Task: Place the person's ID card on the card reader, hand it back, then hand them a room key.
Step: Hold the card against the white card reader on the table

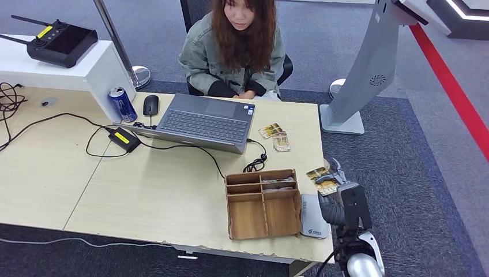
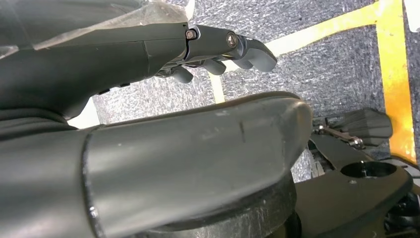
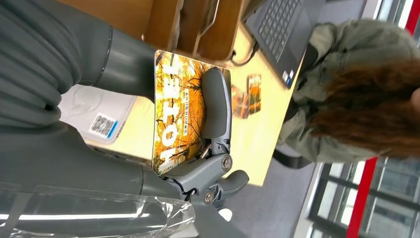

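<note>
My right hand (image 1: 336,186) hovers at the table's right edge, just beyond the white card reader (image 1: 314,217), and grips an orange autumn-print card (image 1: 323,179). In the right wrist view the card (image 3: 176,111) reads "HOTEL", and a dark finger (image 3: 216,101) presses across its face while the thumb backs it. The reader (image 3: 96,116) lies under the hand with no card on it. Two more cards (image 1: 275,137) lie on the table near the laptop's right corner. A person (image 1: 233,49) sits across the table. My left hand (image 2: 213,47) hangs over carpet, fingers apart, holding nothing.
A wooden divided box (image 1: 263,203) stands left of the reader. An open laptop (image 1: 202,122) with cables, a mouse (image 1: 150,104), a drink can (image 1: 122,104) and a power brick (image 1: 124,139) sit farther back. A grey kiosk stand (image 1: 360,81) rises beside the table's right end.
</note>
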`<state>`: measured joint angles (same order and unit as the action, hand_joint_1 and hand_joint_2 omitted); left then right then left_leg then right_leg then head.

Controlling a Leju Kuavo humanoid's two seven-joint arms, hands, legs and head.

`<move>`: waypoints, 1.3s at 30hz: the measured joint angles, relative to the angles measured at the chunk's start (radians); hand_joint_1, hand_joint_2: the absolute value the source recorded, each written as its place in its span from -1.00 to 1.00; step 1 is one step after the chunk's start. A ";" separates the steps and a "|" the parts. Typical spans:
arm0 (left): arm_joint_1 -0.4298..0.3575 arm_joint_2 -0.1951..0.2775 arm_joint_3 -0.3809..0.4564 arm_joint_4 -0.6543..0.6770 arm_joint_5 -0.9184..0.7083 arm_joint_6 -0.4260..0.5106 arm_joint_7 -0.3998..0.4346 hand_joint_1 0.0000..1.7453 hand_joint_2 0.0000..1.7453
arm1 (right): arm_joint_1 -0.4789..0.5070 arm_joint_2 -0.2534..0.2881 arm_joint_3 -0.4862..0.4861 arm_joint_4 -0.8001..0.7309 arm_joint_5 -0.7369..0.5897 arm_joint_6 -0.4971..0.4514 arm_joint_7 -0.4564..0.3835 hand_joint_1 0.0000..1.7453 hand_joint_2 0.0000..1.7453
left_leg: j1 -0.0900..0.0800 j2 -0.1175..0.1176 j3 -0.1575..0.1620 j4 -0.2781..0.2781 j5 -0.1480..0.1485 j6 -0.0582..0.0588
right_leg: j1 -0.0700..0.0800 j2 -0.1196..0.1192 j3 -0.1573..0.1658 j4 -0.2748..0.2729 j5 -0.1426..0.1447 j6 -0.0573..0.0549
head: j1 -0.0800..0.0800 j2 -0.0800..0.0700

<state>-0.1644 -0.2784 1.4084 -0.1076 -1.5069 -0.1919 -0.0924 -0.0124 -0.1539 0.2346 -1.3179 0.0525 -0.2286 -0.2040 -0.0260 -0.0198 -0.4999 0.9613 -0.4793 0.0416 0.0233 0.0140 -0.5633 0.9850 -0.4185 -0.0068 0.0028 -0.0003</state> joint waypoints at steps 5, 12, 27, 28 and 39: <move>0.000 -0.018 0.003 0.000 -0.004 0.023 0.008 -1.00 -1.00 | 0.026 0.006 -0.047 0.013 -0.006 -0.017 -0.001 1.00 1.00 | 0.000 0.000 0.000 0.000 0.000 0.000 | 0.000 0.000 0.000 0.000 0.000 0.000 | 0.000 0.000; 0.000 -0.025 0.010 0.000 -0.006 0.024 0.010 -1.00 -1.00 | 0.044 0.021 -0.113 0.050 0.010 -0.024 -0.021 1.00 1.00 | 0.000 0.000 0.000 0.000 0.000 0.000 | 0.000 0.000 0.000 0.000 0.000 0.000 | 0.000 0.000; -0.001 -0.026 0.012 0.000 -0.010 0.032 0.013 -1.00 -1.00 | 0.046 0.060 -0.190 0.165 0.011 -0.021 -0.051 1.00 1.00 | 0.000 0.000 -0.001 0.000 0.000 0.000 | 0.000 0.000 0.000 0.000 0.000 0.000 | 0.000 0.000; -0.001 -0.026 0.012 0.000 -0.010 0.032 0.013 -1.00 -1.00 | 0.045 0.062 -0.192 0.172 0.012 -0.021 -0.051 1.00 1.00 | 0.000 0.000 -0.001 0.000 0.000 0.000 | 0.000 0.000 0.000 0.000 0.000 0.000 | 0.000 0.000; -0.001 -0.026 0.012 0.000 -0.012 0.035 0.015 -1.00 -1.00 | 0.027 0.082 -0.193 0.252 0.031 -0.010 -0.060 1.00 1.00 | 0.000 0.000 -0.001 0.000 0.000 0.000 | 0.000 0.000 0.000 0.000 0.000 0.000 | 0.000 0.000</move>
<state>-0.1650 -0.3048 1.4206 -0.1076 -1.5185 -0.1571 -0.0777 0.0146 -0.0720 0.0413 -1.0658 0.0831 -0.2384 -0.2639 -0.0260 -0.0195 -0.5004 0.9613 -0.4794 0.0416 0.0232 0.0141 -0.5633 0.9849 -0.4185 -0.0068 0.0028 -0.0004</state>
